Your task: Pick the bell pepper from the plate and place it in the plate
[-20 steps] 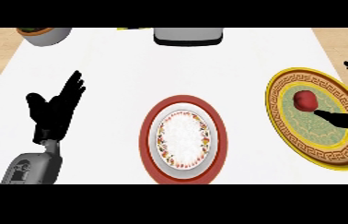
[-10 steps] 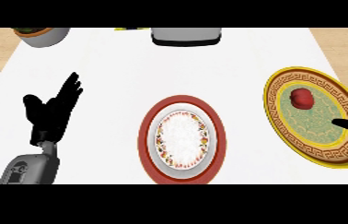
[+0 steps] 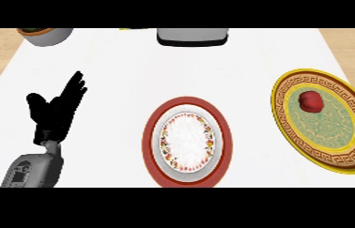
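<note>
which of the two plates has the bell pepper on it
The yellow-rimmed plate at the counter's right edge, with the red bell pepper on its green centre. The red-rimmed plate in the middle holds no pepper.

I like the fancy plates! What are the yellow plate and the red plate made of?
The yellow plate looks like glazed ceramic: a flat, even gold rim with a printed key pattern round a green middle, where the red bell pepper sits. The red plate also looks like painted ceramic, with a plain red rim and a white, flowery centre. Neither shows shine, so hard plastic is possible too.
</note>
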Action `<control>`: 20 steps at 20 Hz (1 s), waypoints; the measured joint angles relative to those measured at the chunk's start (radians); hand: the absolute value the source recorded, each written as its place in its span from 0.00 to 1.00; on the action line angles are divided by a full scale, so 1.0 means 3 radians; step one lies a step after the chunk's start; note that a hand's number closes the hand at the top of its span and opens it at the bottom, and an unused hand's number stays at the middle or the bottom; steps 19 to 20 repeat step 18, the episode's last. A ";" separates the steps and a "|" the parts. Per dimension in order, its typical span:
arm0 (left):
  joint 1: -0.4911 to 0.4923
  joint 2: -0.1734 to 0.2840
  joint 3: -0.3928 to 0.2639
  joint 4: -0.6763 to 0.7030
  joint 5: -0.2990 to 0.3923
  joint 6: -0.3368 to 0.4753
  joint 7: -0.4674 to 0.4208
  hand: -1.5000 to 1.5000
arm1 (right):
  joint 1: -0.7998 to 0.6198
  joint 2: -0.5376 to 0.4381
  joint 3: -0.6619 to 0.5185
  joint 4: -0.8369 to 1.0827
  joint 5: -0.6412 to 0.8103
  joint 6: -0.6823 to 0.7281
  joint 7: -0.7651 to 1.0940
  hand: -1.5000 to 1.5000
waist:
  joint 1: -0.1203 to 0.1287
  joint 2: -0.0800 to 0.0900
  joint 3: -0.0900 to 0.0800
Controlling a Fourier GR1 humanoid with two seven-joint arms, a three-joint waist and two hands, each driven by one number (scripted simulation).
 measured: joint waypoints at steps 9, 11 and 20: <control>0.0085 -0.0044 0.0034 -0.0112 -0.0049 -0.0075 0.0012 0.50 | -0.0152 -0.0516 -0.0057 0.1081 0.0164 0.0130 -0.0764 0.00 | 0.0023 0.0005 0.0002; 0.0047 -0.0066 0.0048 -0.0058 -0.0067 -0.0074 0.0001 0.50 | -0.0168 -0.0616 -0.0061 0.1234 0.0183 0.0142 -0.0855 0.00 | 0.0021 0.0005 0.0002; 0.0035 -0.0080 0.0105 0.0004 -0.0099 -0.0118 -0.0051 0.50 | -0.0203 -0.0890 0.0023 0.1774 0.0348 0.0132 -0.1202 0.00 | 0.0022 0.0006 0.0001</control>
